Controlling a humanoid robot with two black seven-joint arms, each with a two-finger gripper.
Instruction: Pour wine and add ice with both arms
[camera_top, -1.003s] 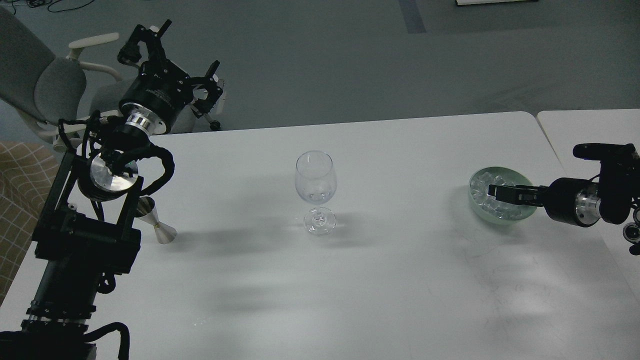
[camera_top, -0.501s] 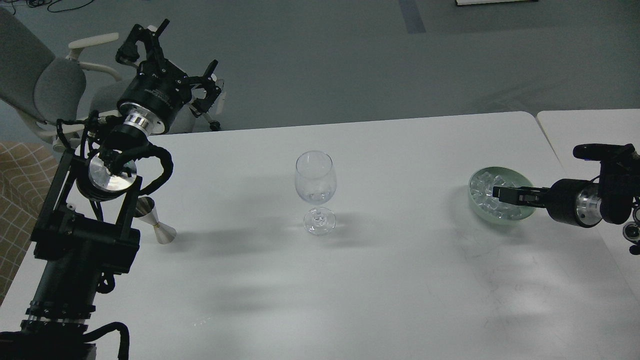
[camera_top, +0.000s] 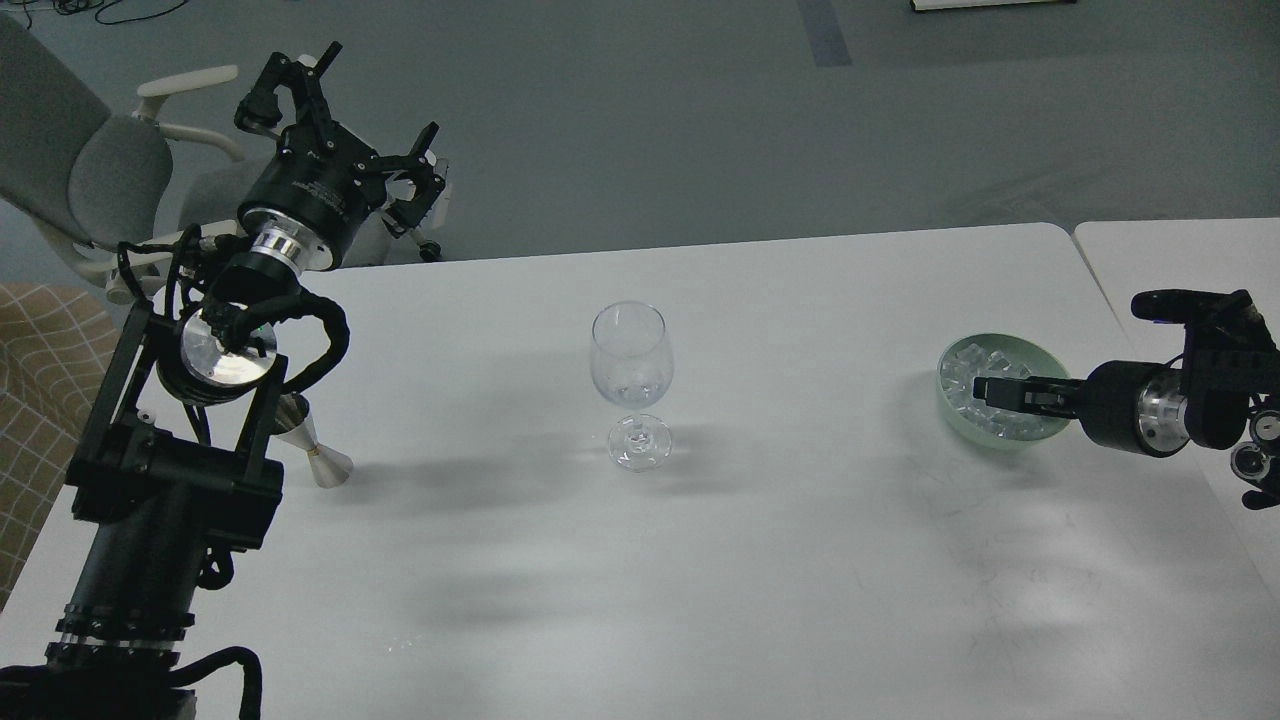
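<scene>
Since half a second ago the right gripper (camera_top: 985, 388) has edged further over the pale green bowl (camera_top: 1040, 353), at three o'clock on the white table (camera_top: 800, 560); its tips sit among the ice (camera_top: 965, 358), spread unclear. Raised at ten o'clock, the left gripper (camera_top: 370, 115) stands wide and empty. At centre, the wine glass (camera_top: 630, 380) is empty. A steel jigger (camera_top: 312, 447) stands at nine o'clock.
</scene>
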